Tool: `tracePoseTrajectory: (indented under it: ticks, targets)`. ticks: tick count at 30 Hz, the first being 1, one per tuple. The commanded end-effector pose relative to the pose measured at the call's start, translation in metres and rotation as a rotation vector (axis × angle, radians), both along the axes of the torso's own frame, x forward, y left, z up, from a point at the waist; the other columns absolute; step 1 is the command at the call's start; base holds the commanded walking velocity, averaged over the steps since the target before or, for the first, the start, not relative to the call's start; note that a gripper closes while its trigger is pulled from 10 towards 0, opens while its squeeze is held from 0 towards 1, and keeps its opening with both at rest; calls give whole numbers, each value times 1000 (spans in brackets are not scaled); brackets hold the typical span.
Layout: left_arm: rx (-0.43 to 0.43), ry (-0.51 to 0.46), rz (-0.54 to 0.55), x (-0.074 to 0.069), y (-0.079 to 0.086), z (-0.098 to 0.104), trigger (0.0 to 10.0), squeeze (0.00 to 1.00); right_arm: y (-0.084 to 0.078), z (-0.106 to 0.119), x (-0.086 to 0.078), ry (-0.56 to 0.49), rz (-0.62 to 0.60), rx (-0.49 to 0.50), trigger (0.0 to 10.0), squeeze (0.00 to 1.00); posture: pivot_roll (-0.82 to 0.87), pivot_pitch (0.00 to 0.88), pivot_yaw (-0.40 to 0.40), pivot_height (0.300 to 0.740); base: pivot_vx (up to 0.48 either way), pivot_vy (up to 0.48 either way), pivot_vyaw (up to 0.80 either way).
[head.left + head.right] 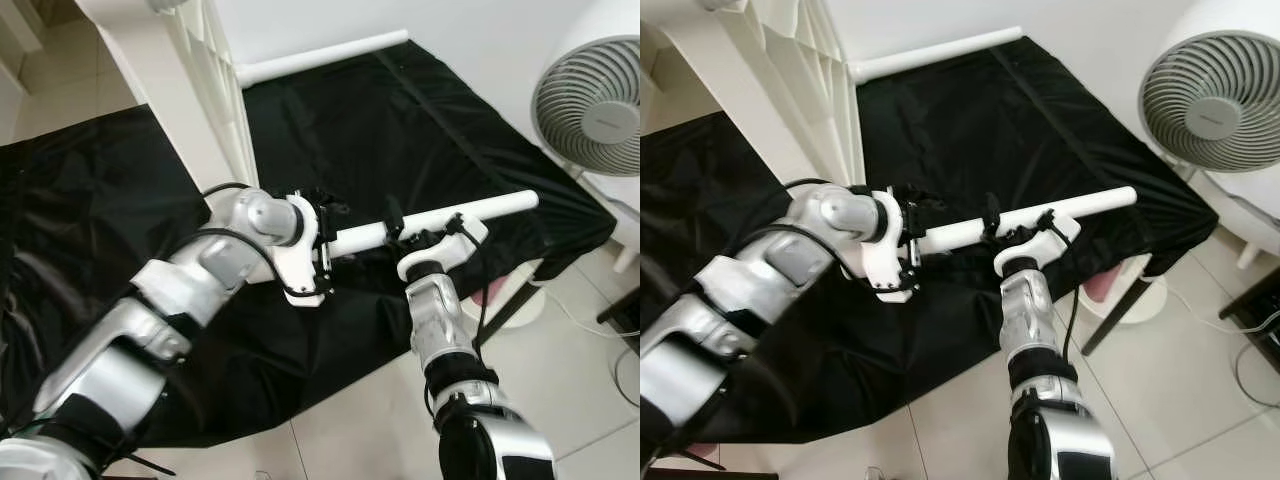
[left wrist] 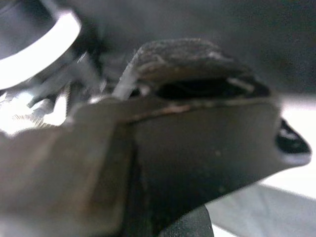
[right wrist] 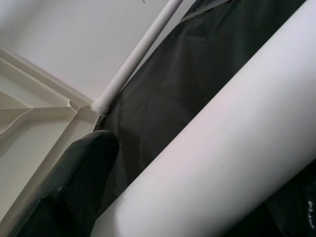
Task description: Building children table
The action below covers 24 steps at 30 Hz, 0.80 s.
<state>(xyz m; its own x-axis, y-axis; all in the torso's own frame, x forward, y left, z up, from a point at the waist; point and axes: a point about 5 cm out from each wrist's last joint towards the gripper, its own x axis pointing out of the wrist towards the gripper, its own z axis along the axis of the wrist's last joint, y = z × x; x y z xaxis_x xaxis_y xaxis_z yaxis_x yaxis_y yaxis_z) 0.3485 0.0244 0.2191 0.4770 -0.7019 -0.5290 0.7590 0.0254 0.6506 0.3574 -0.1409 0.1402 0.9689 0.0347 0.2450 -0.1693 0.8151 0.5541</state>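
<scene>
A white table leg (image 1: 480,208) is held level above the black cloth (image 1: 400,130). My left gripper (image 1: 328,238) is shut on the leg's left end. My right gripper (image 1: 425,232) is open around its middle, black fingers on either side. In the right wrist view the leg (image 3: 222,148) runs across close up, with one black finger (image 3: 74,187) beside it. The white tabletop (image 1: 200,90) stands on edge at the back left, its ribbed underside (image 3: 34,128) facing the leg. A second white leg (image 1: 320,58) lies along the far edge of the cloth. The left wrist view is dark and blurred.
A white fan (image 1: 592,102) stands at the right, close to the held leg's free end. The cloth-covered surface ends in front of me at a tiled floor (image 1: 560,380). A cable (image 1: 600,325) trails on the floor at the right.
</scene>
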Motion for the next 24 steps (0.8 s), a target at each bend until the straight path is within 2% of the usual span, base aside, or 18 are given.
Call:
tracePoseTrajectory:
  ticks: [1,5,7,9,10,12,17,19,24]
  targets:
    - [-27,-113,102,10,2,-3,10000,0,4,-67,-26,288,21,49,10000,0,104,252,160,740,0,0,0]
    - [-21,-125,98,12,0,-6,10000,0,4,-62,-27,259,23,56,10000,0,98,266,161,740,0,0,0]
    - [-19,-150,134,22,-7,-12,10000,0,3,-47,-33,172,33,62,10000,0,74,294,167,740,0,0,0]
    - [-19,-150,134,22,-7,-12,10000,0,3,-47,-33,172,33,62,10000,0,74,294,167,740,0,0,0]
    - [-31,-165,170,28,-13,-12,10000,0,2,-34,-44,93,47,99,10000,0,59,310,169,740,0,0,0]
    - [-49,-175,195,33,-18,-8,10000,0,2,-24,-57,19,80,153,10000,0,50,319,174,740,0,0,0]
    - [-64,-191,225,37,-21,-3,10000,0,3,-17,-71,-26,112,202,10000,0,36,330,188,740,0,0,0]
    - [-78,-202,242,40,-25,3,10000,0,2,-9,-86,-52,132,260,10000,0,25,338,200,740,0,0,0]
    - [-85,-212,248,42,-28,7,10000,0,-1,0,-100,-80,133,319,10000,0,20,341,208,740,0,0,0]
